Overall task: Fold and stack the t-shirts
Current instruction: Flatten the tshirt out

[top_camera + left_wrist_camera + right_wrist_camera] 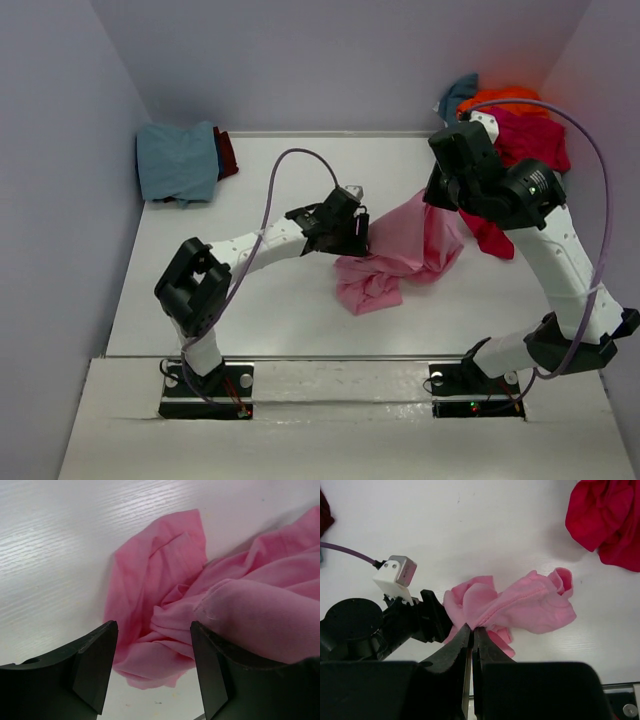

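A light pink t-shirt [395, 252] lies crumpled mid-table, its upper part lifted off the surface. My right gripper [472, 628] is shut on a stitched edge of this pink t-shirt [530, 605] and holds it up from the right [437, 195]. My left gripper [358, 232] hovers at the shirt's left side, open. In the left wrist view its fingers [95, 665] frame the lower bunched folds of the pink t-shirt [165, 570] without closing on them. A dusty teal-blue t-shirt [178, 160] lies folded at the back left.
A dark red cloth [228, 152] pokes out beside the folded teal-blue one. A heap sits in the back right corner: a crimson t-shirt [530, 140], an orange one [505, 98] and a teal one [458, 95]. Side walls [60, 200] enclose the table.
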Motion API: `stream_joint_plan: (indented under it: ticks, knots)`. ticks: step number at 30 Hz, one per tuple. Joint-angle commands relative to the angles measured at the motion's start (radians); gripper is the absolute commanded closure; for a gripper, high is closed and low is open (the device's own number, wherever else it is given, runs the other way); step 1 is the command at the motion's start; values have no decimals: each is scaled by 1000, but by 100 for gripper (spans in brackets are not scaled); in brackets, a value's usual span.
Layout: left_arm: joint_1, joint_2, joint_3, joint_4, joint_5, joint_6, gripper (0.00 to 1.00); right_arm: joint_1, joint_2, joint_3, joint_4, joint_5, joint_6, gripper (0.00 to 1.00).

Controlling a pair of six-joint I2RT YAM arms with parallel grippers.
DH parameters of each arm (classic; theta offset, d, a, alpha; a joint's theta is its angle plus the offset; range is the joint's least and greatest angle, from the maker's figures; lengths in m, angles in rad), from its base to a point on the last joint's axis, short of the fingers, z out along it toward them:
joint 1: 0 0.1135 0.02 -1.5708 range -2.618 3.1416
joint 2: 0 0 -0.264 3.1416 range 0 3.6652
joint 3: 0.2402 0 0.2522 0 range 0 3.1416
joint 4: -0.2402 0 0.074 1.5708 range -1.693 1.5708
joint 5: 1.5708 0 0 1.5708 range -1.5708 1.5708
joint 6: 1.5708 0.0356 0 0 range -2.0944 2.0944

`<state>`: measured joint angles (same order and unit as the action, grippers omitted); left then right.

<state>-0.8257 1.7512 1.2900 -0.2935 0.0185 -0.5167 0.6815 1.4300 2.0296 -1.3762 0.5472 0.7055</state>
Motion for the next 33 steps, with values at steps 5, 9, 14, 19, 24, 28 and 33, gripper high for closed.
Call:
stream_joint_plan:
  ticks: [5,9,14,19,24,28,33]
  knots:
    - [-78,19,101,48,81,47,29,4,-108,-54,-40,50,60,93]
    - [-99,-1,109,63,90,52,28,4,-118,-78,-38,42,72,93]
    - [-99,-15,83,111,172,63,26,4,-138,-101,-35,45,77,93]
    - [-99,-32,59,137,247,109,26,4,-138,-89,-50,53,78,93]
    - [-99,-10,45,129,291,135,26,4,-135,-86,-50,53,81,93]
    - [-99,24,45,132,368,135,27,4,-123,-51,-64,65,75,93]
    - [-99,1,23,120,353,171,26,4,-112,6,-86,92,68,93]
